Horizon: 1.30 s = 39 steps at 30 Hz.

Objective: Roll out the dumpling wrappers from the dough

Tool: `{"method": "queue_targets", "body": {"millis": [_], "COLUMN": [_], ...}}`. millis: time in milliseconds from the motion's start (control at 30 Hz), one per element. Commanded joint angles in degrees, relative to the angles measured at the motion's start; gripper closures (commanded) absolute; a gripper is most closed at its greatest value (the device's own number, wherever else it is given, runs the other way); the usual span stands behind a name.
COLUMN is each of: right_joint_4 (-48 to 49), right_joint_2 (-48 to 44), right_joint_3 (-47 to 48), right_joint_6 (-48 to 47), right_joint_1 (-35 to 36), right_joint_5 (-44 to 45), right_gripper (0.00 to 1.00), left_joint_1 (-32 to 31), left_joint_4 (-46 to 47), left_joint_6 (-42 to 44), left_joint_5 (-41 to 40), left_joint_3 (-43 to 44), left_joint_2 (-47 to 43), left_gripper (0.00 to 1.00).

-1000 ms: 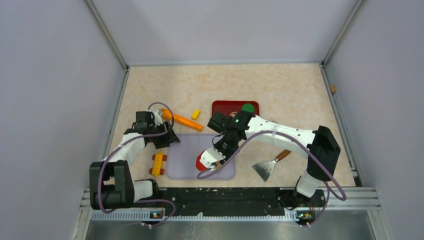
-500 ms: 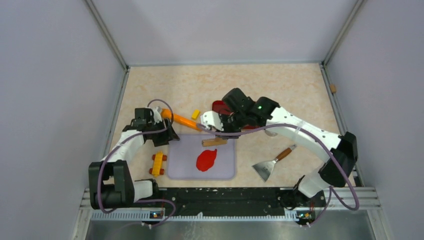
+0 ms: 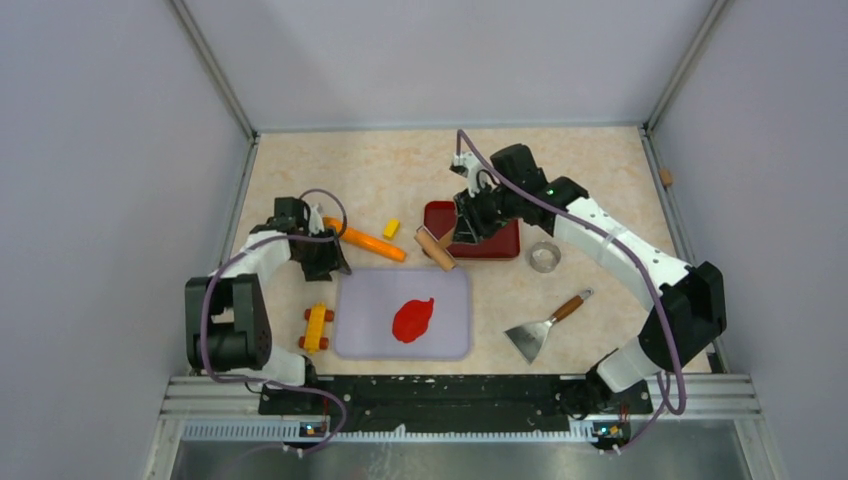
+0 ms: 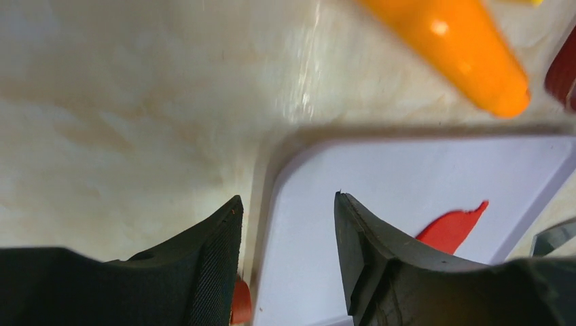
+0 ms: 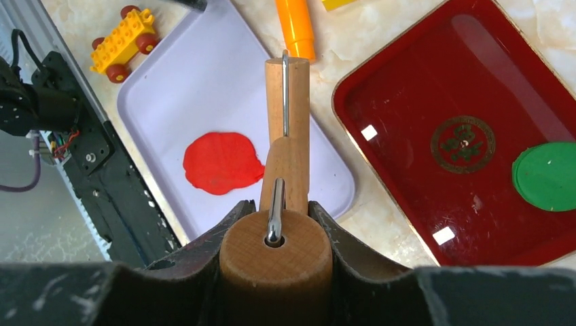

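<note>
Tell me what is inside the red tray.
A green disc lies flat in the red tray near one edge, beside a gold emblem on its floor. From above, the right gripper, holding a rolling pin, covers part of the tray and hides the disc.

Rolling pin (image 3: 435,249) at red tray's (image 3: 503,246) left edge; metal ring (image 3: 545,257), scraper (image 3: 540,332) right; orange cone (image 3: 365,241), yellow block (image 3: 391,228), toy car (image 3: 316,328) left.
</note>
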Motion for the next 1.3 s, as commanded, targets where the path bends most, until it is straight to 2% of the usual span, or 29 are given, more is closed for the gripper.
{"method": "queue_targets", "body": {"millis": [0,67,167,267,400,533,667,800,1100,1200,1267], "right_joint_4": [2.6,2.5,2.3,4.2,5.8,5.1,4.2,4.1,4.4,4.8,4.5], "right_joint_2": [-4.1,-4.5,-3.4,-1.7,-2.7,-8.1,-11.7,-14.1,-14.5,-15.0,-15.5], "right_joint_3": [-0.4,0.2,2.8,2.9,1.8,-1.8,-4.9,-6.7,-6.8,-7.7,-8.2], "right_joint_6": [0.5,-2.7,-5.3,-4.0,3.1,2.5,3.9,3.5,2.8,3.7,4.1], "right_joint_1": [-0.8,-1.8,-4.0,-5.2,-6.2,-6.9,-8.9,-10.3,-11.9,-11.9,-11.9], "right_joint_5": [-1.2,-3.8,-7.9,-7.6,-5.8,1.0,2.4,2.2,1.0,0.7,0.4], "right_gripper": [1.0,1.0,1.0,1.0,1.0,1.0,1.0,1.0,1.0,1.0,1.0], "left_joint_1": [-0.5,-2.9,-7.1,-10.8,-15.0,-16.3,-16.8,-18.8,-22.5,-23.1,-23.2], "left_joint_4": [-0.3,-3.6,-9.8,-15.0,-23.5,-24.1,-24.9,-22.4,-15.4,-12.8,-12.7], "left_joint_6": [7.7,16.3,35.7,50.2,65.6,76.2,78.6,80.1,77.9,76.0,75.4], "left_joint_5": [1.9,3.0,10.0,12.3,11.9,9.9,10.5,7.6,2.3,0.6,0.3], "left_joint_3": [11.1,16.9,24.1,28.7,34.2,32.5,31.4,28.1,23.8,23.3,23.2], "left_joint_2": [5.9,7.4,10.1,13.6,19.1,21.8,23.1,22.4,21.9,22.0,22.1], "left_gripper": [0.45,0.45,0.41,0.42,0.46,0.48,0.51,0.51,0.57,0.63,0.73]}}
